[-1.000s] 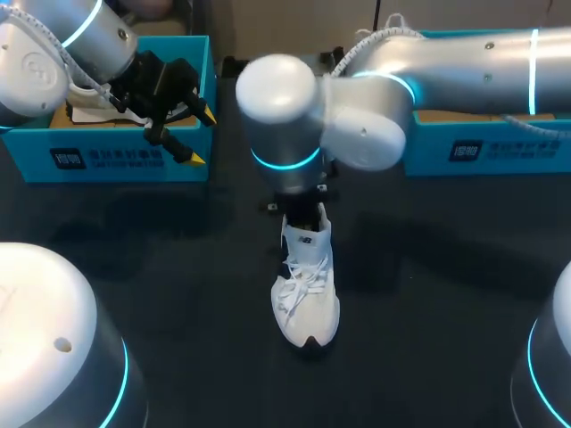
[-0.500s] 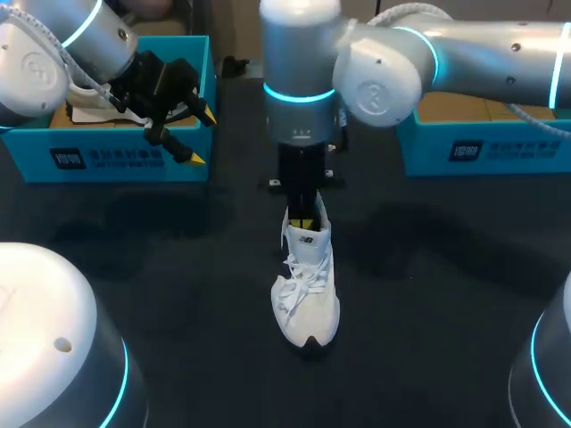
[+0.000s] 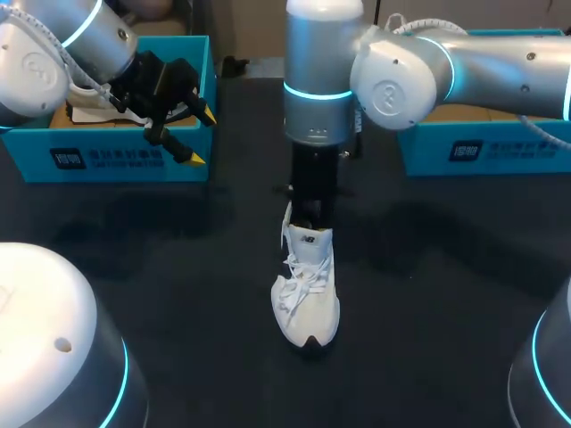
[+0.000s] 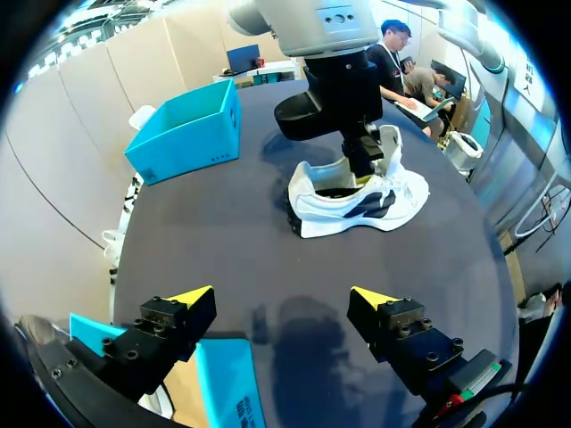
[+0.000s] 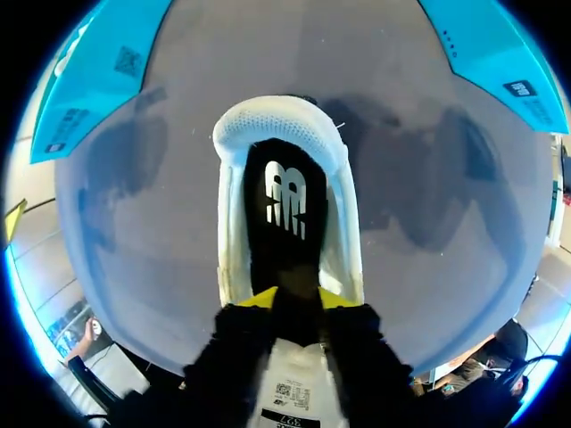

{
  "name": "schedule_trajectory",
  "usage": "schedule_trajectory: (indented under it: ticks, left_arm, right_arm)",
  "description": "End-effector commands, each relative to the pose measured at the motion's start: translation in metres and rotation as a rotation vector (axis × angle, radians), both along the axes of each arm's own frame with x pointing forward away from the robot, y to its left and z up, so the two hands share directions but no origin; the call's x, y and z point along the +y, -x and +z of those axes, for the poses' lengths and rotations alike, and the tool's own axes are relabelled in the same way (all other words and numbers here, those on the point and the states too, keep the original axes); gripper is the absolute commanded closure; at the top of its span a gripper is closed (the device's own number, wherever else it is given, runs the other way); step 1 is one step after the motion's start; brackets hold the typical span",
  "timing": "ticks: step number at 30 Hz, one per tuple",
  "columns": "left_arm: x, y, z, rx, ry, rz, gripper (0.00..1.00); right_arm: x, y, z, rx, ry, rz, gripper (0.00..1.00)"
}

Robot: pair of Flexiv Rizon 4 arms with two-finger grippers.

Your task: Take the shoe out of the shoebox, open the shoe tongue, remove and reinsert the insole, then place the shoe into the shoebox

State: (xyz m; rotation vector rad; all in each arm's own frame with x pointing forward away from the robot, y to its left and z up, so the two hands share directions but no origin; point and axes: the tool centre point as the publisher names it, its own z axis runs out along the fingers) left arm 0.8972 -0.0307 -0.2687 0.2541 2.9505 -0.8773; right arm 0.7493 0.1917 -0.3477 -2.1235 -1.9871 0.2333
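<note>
Risen, the right claw (image 5: 297,299) hangs over the insole (image 5: 285,205), which runs straight ahead inside the shoe (image 3: 306,294); its grip I cannot tell. The left claw (image 4: 281,295) is apart.

White logo mark on the insole (image 5: 287,201); small illegible labels on left shoebox (image 3: 125,165) and right shoebox (image 3: 517,153).

Light falls evenly from overhead, so I get a dark bench (image 3: 428,294) with only soft shadows. There are broad smudges under my right arm (image 3: 401,71) to either side of the right jaws, and a faint one just ahead of my left jaws. The arm's silver shell throws glare, its cyan ring (image 3: 318,90) glows, and the white shoe (image 3: 306,294) stands out bright below the right jaws.
</note>
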Motion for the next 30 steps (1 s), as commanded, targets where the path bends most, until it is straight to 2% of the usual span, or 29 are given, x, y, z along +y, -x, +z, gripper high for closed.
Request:
schedule_trajectory:
  ticks: [1,9,21,30]
  left_arm:
    - [0.0,0.0,0.0,0.0,-0.004,0.0,0.0]
    - [0.0,0.0,0.0,0.0,-0.004,0.0,0.0]
    - [0.0,0.0,0.0,0.0,-0.004,0.0,0.0]
    - [0.0,0.0,0.0,0.0,-0.004,0.0,0.0]
  right_arm:
    - [0.003,-0.001,0.001,0.001,0.0,0.004,0.0]
    - [0.004,0.002,-0.004,0.045,-0.025,0.035,0.0]
    - [0.002,0.005,-0.003,0.055,-0.021,0.032,0.0]
    - [0.003,0.017,0.012,0.054,-0.017,0.01,0.0]
